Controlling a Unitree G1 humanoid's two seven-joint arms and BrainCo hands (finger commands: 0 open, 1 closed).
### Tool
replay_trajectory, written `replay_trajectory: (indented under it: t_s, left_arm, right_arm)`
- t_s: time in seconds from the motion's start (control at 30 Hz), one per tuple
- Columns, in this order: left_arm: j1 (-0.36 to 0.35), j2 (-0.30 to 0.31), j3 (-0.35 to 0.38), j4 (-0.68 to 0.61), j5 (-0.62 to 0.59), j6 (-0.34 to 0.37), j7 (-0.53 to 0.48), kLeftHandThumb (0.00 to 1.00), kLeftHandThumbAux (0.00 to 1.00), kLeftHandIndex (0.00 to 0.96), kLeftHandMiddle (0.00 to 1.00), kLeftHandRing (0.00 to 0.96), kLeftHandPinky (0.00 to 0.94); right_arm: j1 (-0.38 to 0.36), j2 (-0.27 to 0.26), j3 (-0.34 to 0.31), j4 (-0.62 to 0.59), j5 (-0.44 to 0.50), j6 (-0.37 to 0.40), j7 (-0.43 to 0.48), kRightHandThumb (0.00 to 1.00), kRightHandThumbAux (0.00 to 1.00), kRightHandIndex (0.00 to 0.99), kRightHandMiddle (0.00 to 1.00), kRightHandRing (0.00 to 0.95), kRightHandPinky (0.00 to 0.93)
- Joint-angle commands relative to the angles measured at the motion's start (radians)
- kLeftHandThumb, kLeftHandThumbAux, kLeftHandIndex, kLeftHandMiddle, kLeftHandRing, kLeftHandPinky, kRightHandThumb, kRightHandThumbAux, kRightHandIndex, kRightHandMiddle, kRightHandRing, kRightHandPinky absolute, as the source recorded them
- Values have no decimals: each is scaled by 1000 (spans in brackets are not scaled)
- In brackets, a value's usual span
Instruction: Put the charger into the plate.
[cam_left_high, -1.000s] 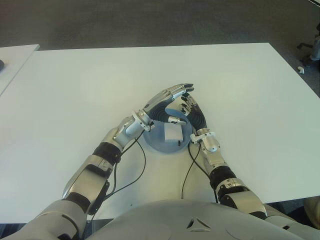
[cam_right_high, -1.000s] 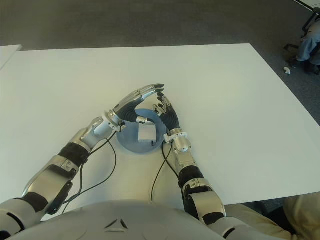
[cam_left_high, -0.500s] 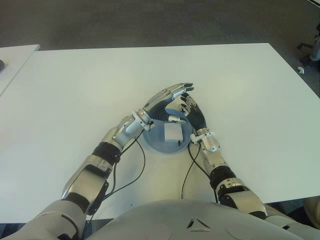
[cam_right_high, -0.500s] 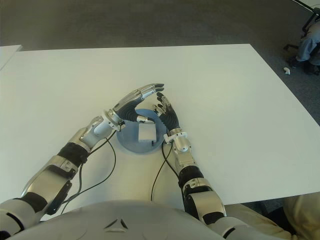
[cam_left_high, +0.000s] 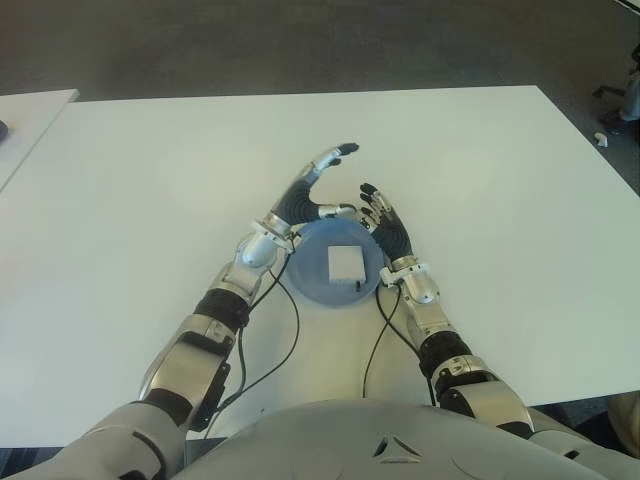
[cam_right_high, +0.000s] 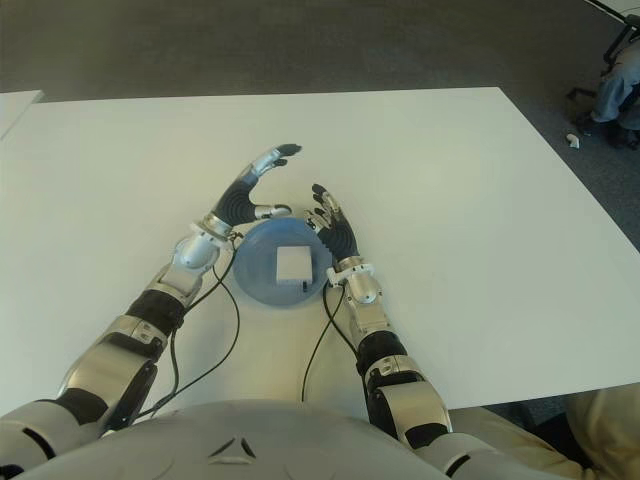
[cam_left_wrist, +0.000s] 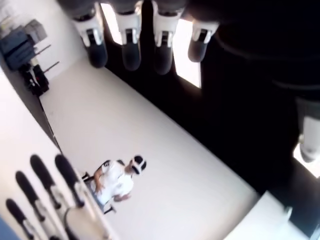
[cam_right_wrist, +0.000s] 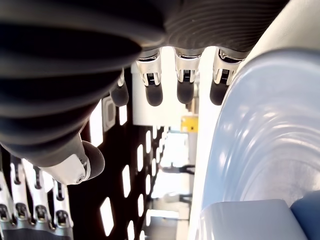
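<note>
White charger (cam_left_high: 346, 263) sits in the blue plate (cam_left_high: 310, 283); my left hand (cam_left_high: 308, 196) and right hand (cam_left_high: 388, 230) flank it, fingers spread, holding nothing.

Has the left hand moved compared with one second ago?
Yes. The left hand swung off the plate to its left rim, fingers open; the charger stays put.

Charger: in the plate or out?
In. The white charger lies inside the blue plate; left hand and right hand flank it, open.
</note>
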Motion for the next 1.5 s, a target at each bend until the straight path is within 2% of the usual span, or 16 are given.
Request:
replay_trajectory:
  t_s: [0.03, 0.1, 0.17, 0.37, 0.5, 0.7, 0.83, 1.03, 1.17, 1.27, 1.5]
  left_arm:
    - [44, -69, 180, 53, -337, 101, -157, 188, 513, 75, 105, 93, 76]
    - [60, -64, 209, 65, -362, 81, -174, 160, 515, 46, 72, 62, 39]
    - [84, -25, 255, 132, -380, 31, -215, 123, 505, 18, 32, 25, 16]
    - [91, 16, 329, 258, -382, -44, -265, 85, 479, 1, 3, 2, 1]
    - [79, 14, 350, 313, -369, -67, -271, 72, 465, 0, 0, 0, 0]
    - [122, -6, 363, 358, -341, -101, -272, 50, 459, 0, 0, 0, 0]
    - [135, 4, 367, 390, -312, -98, -249, 36, 462, 0, 0, 0, 0]
    - [164, 7, 356, 429, -230, -114, -149, 15, 473, 0, 0, 0, 0]
    - [184, 7, 359, 442, -203, -89, -109, 4, 487, 0, 0, 0, 0]
    - [229, 10, 356, 453, -176, -55, -72, 1, 505, 0, 0, 0, 0]
    - [274, 12, 339, 461, -140, -28, -46, 0, 535, 0, 0, 0, 0]
  right_arm:
    - [225, -11, 10, 260, -29, 150, -10, 78, 569, 3, 36, 25, 37]
    - [224, -14, 10, 261, -31, 148, -12, 76, 572, 3, 36, 27, 49]
    - [224, -17, 11, 261, -33, 147, -15, 72, 576, 4, 36, 30, 59]
    - [221, -20, 10, 263, -34, 142, -19, 61, 573, 7, 36, 31, 62]
    - [220, -23, 10, 263, -34, 137, -23, 52, 566, 9, 36, 32, 64]
    - [218, -27, 10, 266, -34, 128, -24, 43, 573, 9, 34, 32, 68]
    - [216, -28, 10, 269, -32, 130, -23, 46, 585, 9, 31, 30, 67]
    - [207, -28, 6, 282, -30, 134, -28, 51, 601, 9, 29, 29, 64]
    - [204, -27, 5, 289, -30, 131, -32, 48, 606, 9, 30, 30, 64]
    - [204, -27, 3, 291, -28, 126, -31, 46, 605, 8, 30, 30, 57]
    - [201, -25, -4, 298, -20, 129, -33, 43, 598, 5, 33, 32, 61]
